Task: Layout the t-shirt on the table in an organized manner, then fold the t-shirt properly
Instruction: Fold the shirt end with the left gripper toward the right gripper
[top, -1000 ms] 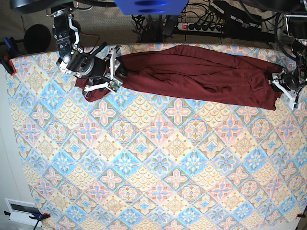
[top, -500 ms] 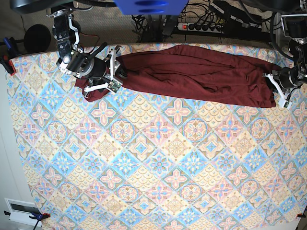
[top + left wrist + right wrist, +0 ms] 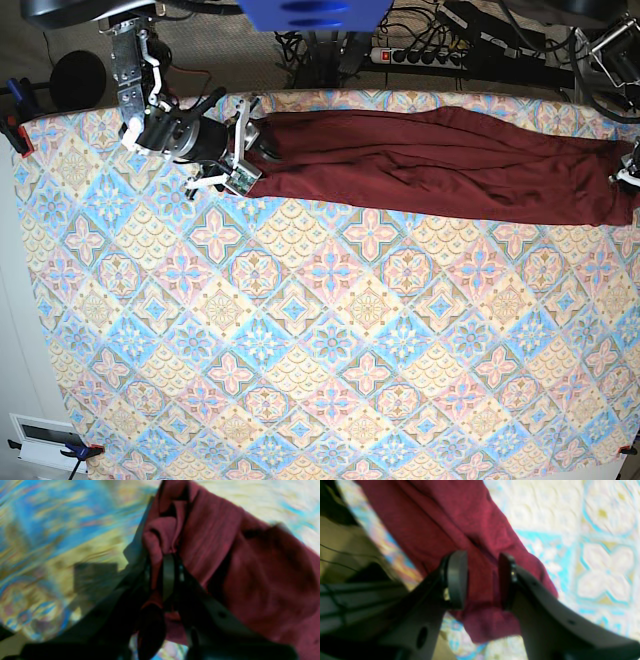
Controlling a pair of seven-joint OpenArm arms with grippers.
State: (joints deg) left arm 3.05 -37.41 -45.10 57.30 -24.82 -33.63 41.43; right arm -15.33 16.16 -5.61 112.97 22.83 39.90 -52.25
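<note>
The dark maroon t-shirt (image 3: 430,165) lies stretched in a long band along the far side of the table (image 3: 330,330). My left gripper (image 3: 632,175) is at the base view's right edge. In the left wrist view it (image 3: 166,575) is shut on a bunched end of the t-shirt (image 3: 237,567). My right gripper (image 3: 243,148) is at the shirt's other end. In the right wrist view it (image 3: 482,580) is open, its pads (image 3: 456,580) apart, with the t-shirt (image 3: 432,522) lying between and beneath them on the table (image 3: 595,542).
A power strip (image 3: 420,55) and cables lie behind the table's far edge. A black round object (image 3: 78,80) and a red clamp (image 3: 15,135) are at the back left corner. A white box (image 3: 40,435) sits off the front left corner.
My left gripper has pulled the shirt's end to the right edge of the view. The shirt has stretched out straighter, and its other end has slid right.
</note>
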